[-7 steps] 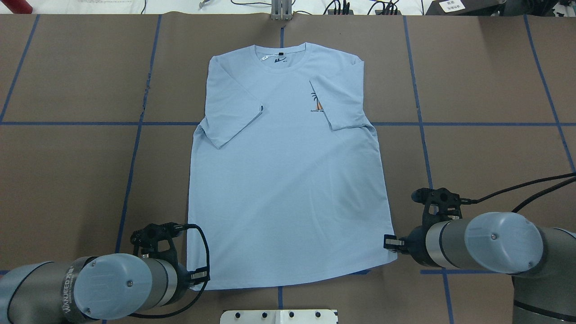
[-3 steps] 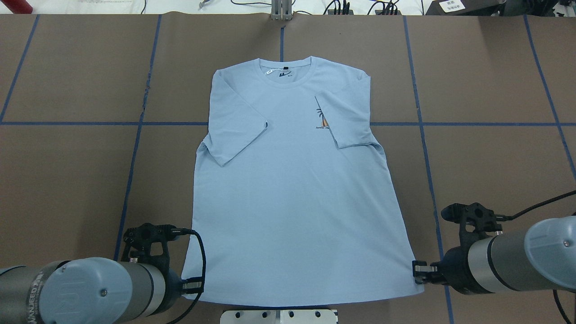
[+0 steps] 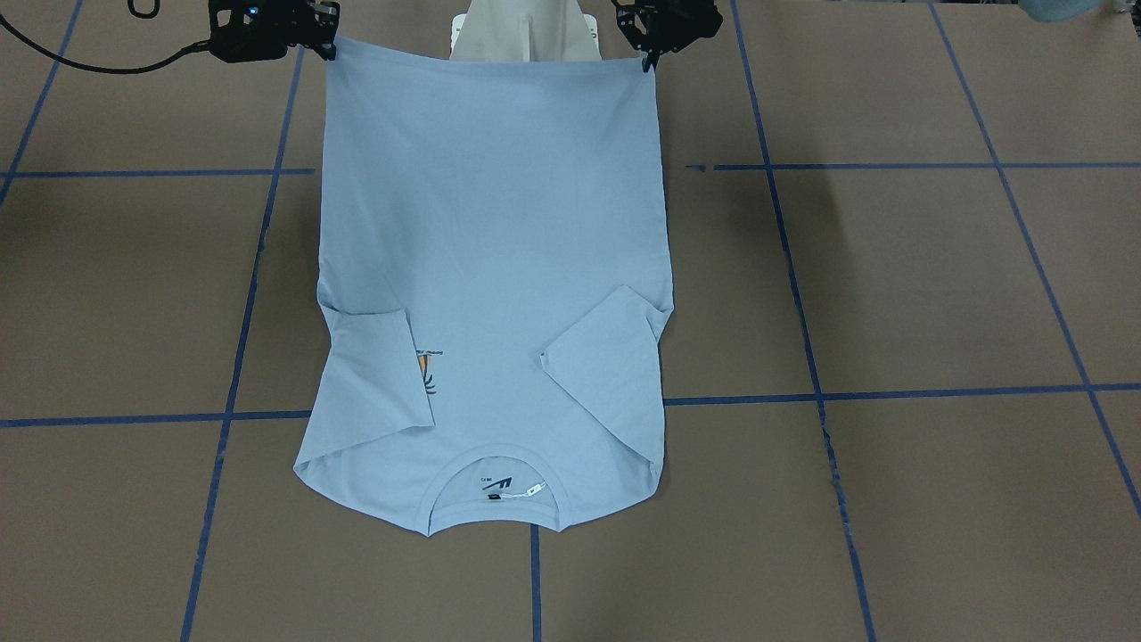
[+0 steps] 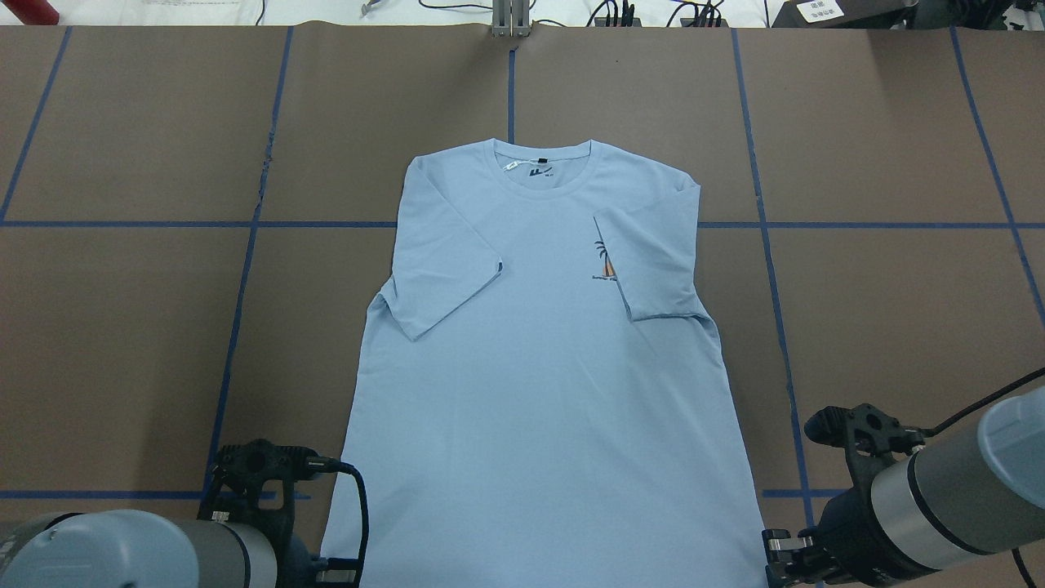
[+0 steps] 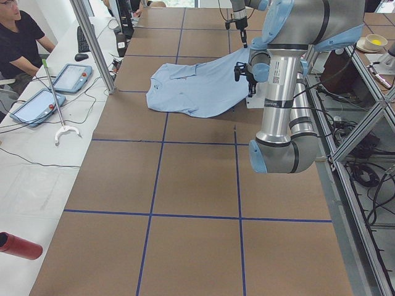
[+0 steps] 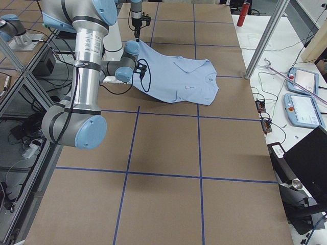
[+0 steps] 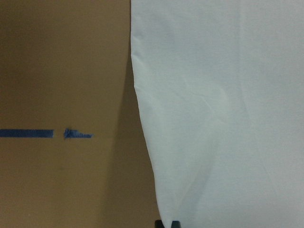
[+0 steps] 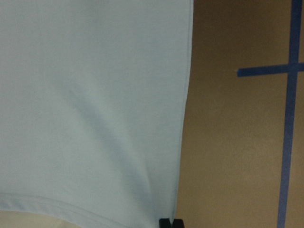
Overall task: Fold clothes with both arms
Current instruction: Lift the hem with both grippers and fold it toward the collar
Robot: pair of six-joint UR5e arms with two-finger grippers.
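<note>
The pale blue T-shirt (image 4: pixel 539 392) lies front up on the brown table, collar (image 4: pixel 541 167) away from me and both short sleeves folded inward. One sleeve partly covers the palm-tree print (image 4: pixel 604 263). The hem end is raised off the table near my base, as the shirt (image 6: pixel 173 74) shows in the right side view. My left gripper (image 4: pixel 335 567) is shut on the hem corner at the shirt's own right. My right gripper (image 4: pixel 780 543) is shut on the opposite hem corner. Each wrist view shows fabric (image 7: pixel 218 114) (image 8: pixel 90 104) running into shut fingertips at the lower edge.
Blue tape lines (image 4: pixel 245 269) grid the brown table cover. My white pedestal base (image 3: pixel 526 36) sits by the hem. A red bottle (image 4: pixel 33 12) and cables lie past the far edge. A seated person (image 5: pixel 18 43) and tablets (image 5: pixel 71 77) are at a side bench.
Both grippers have drawn back toward my base with the hem corners, dragging the whole shirt toward me and slightly right. The collar has slid nearer across the table.
</note>
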